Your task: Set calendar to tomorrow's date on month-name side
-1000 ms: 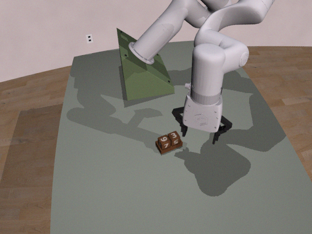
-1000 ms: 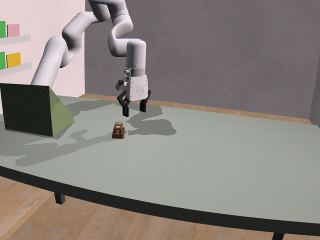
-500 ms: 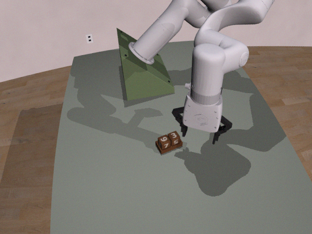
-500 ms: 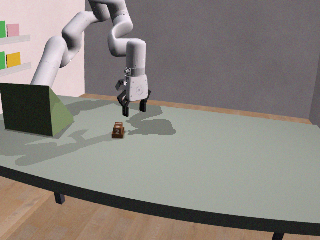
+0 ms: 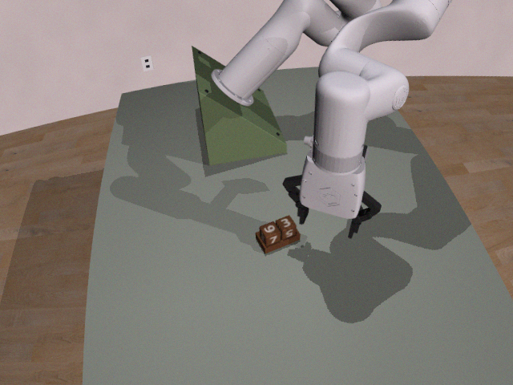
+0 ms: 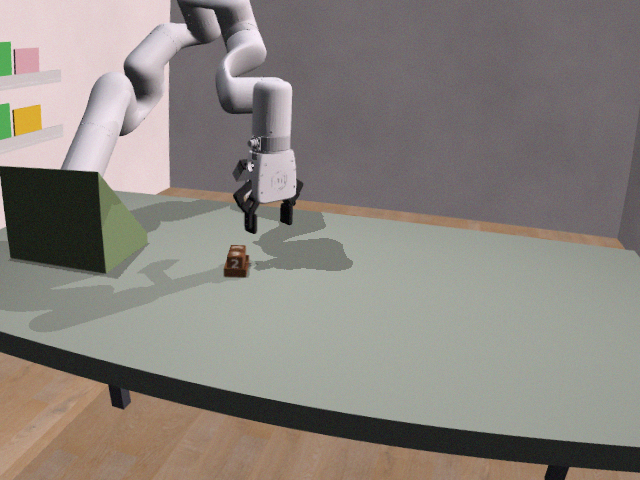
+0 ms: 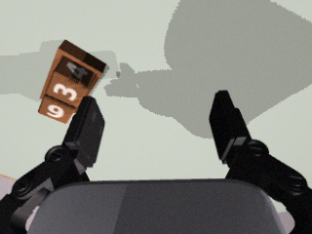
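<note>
Hovering wide open and empty, the gripper (image 5: 327, 225) hangs above the bench (image 5: 174, 314), just off at three o'clock from the wooden calendar tray (image 5: 270, 247), whose two number cubes (image 5: 278, 233) sit side by side — likely lining up a grab.

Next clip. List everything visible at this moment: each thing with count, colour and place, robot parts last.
Table: one, grey-green, dark rim, on wood floor.
Tray: one, brown, mid-table.
Number cubes: two, brown with white digits, side by side in the tray.
Wedge mount: one, green, at the table's back, carrying the arm.
Shelves: two, on the pink wall, with green, pink and yellow blocks.
Wall socket: one, white.
Arm: one, white.
Hand: one, black fingers, open, empty, above the table beside the tray.
</note>
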Controlling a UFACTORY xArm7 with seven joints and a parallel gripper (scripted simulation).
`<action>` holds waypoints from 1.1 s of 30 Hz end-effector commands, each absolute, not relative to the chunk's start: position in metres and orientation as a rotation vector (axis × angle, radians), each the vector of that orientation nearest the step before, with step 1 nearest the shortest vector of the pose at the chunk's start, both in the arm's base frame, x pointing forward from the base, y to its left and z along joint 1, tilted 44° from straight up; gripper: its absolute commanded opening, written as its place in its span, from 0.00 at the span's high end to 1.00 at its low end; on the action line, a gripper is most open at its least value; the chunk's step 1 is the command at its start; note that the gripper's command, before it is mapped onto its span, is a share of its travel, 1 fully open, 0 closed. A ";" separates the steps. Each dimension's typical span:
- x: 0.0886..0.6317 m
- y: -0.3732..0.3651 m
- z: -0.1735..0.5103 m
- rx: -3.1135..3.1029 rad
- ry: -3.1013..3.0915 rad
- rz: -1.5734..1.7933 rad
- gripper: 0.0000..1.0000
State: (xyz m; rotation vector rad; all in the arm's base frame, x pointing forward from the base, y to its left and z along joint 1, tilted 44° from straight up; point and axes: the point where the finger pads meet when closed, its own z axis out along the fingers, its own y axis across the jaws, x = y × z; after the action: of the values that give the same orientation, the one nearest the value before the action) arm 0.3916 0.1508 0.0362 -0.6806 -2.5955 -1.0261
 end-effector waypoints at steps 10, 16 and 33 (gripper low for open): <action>0.398 0.137 0.024 -0.944 -2.456 -0.958 0.00; 0.398 0.135 0.022 -1.134 -2.329 -0.899 0.00; 0.403 0.121 0.008 -1.438 -2.079 -0.785 0.00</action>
State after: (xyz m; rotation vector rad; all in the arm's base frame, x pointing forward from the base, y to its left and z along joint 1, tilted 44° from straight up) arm 0.4009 0.1247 0.0098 -1.2905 -2.2038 -0.8425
